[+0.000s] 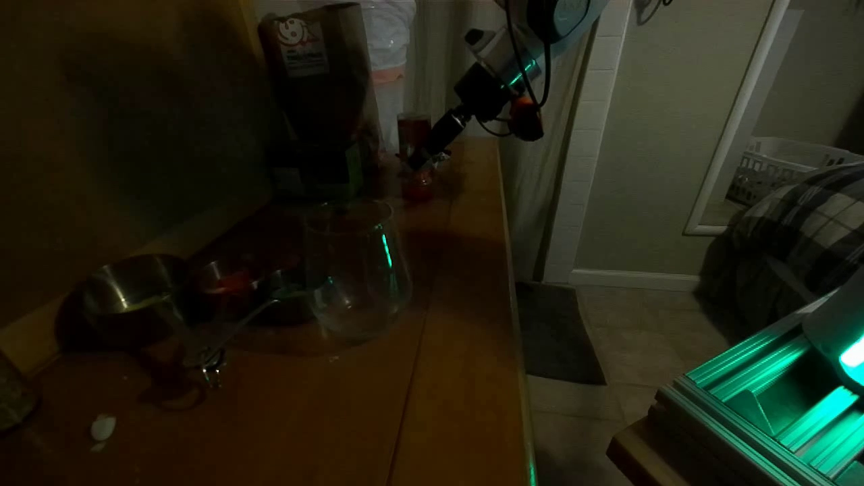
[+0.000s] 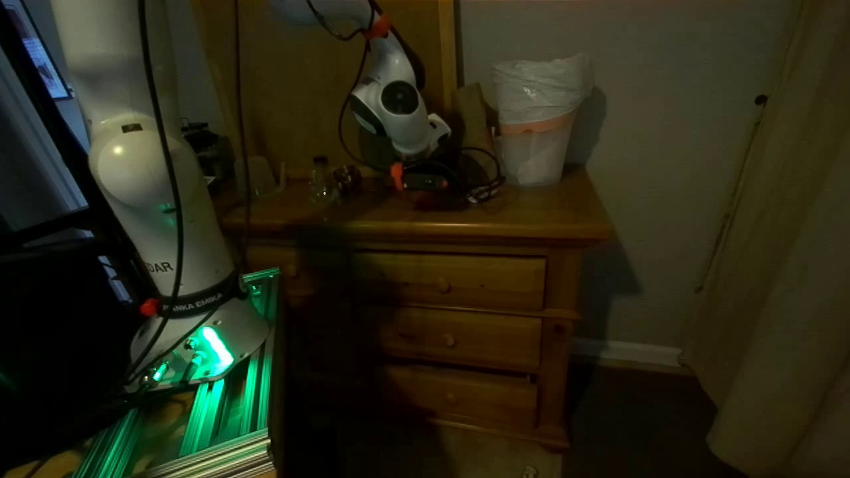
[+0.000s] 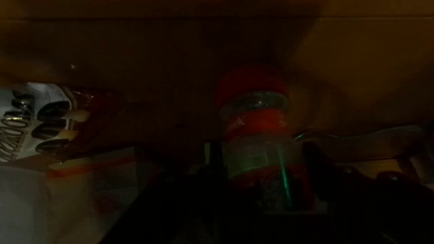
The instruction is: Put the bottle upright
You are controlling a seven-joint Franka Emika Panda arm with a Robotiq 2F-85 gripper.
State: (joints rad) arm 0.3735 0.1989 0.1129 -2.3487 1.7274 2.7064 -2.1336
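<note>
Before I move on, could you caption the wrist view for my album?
A red-labelled bottle between the fingers of the robot hand, in near darkness.

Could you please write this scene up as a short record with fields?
Task object: bottle, red and see-through
Grasp: claw straddles the bottle in the wrist view; too dark to tell whether it grips
Bottle upright: cannot be told
Surface: wooden dresser with drawers
Foreground in an exterior view: glass vessel, metal cup
Also on the dresser: bag-lined bin
Lighting: dim
</note>
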